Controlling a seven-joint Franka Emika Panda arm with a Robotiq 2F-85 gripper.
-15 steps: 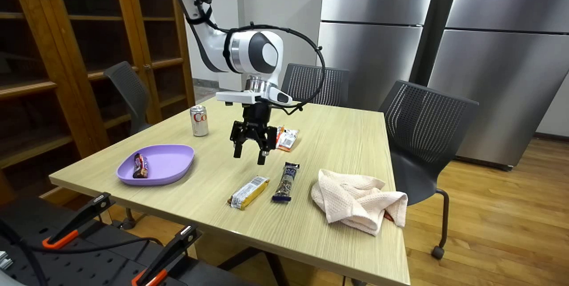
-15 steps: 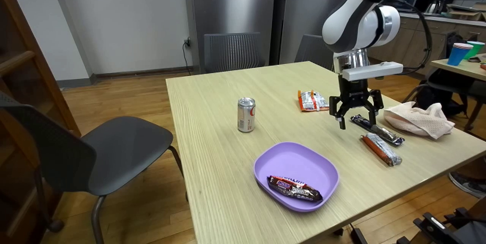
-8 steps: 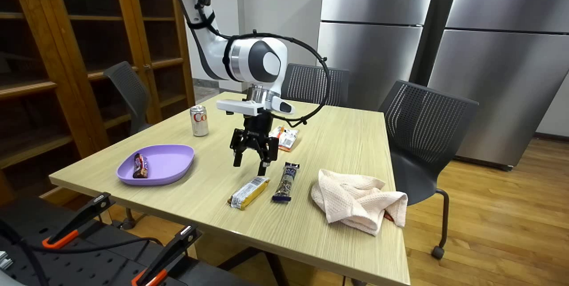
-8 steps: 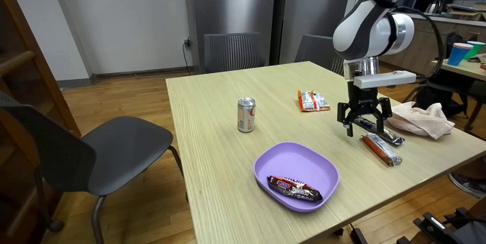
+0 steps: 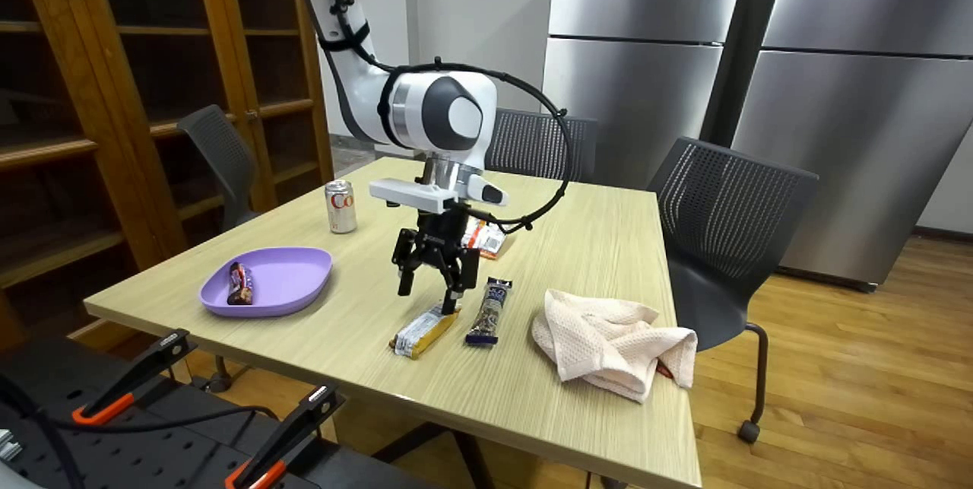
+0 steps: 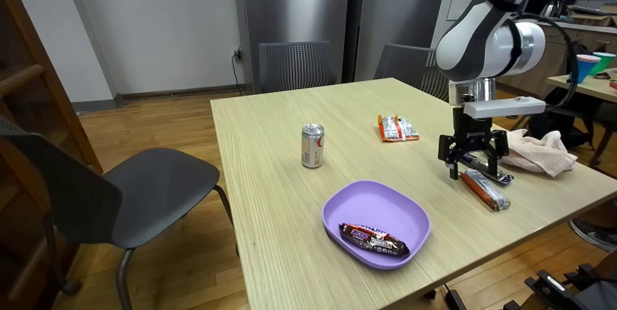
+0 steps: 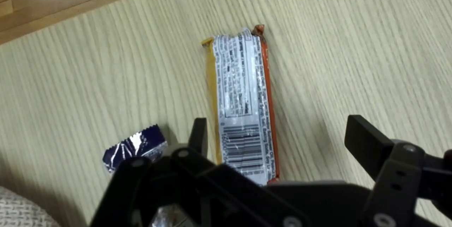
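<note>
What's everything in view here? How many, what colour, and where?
Table: 1, pale, centre
Yellow bar: 1, yellow, white and orange, on table
Navy bar: 1, navy, beside yellow bar
Plate: 1, purple, on table
Brown bar: 1, brown, on plate
Can: 1, silver, on table
Bag: 1, silver and orange, on table
Cloth: 1, pink, on table
Chairs: at least 3, grey, around table
Fridges: 2, silver, behind table
Cabinet: 1, brown, to one side
Clamps: at least 2, black and orange, near table
Second table: 1, pale, background
Cups: at least 2, blue and green, on second table
Floor: 1, brown, below table
Shoe: 1, dark, on floor
Arm: 1, white and grey, above table
Hand: 1, black, open, by yellow bar
</note>
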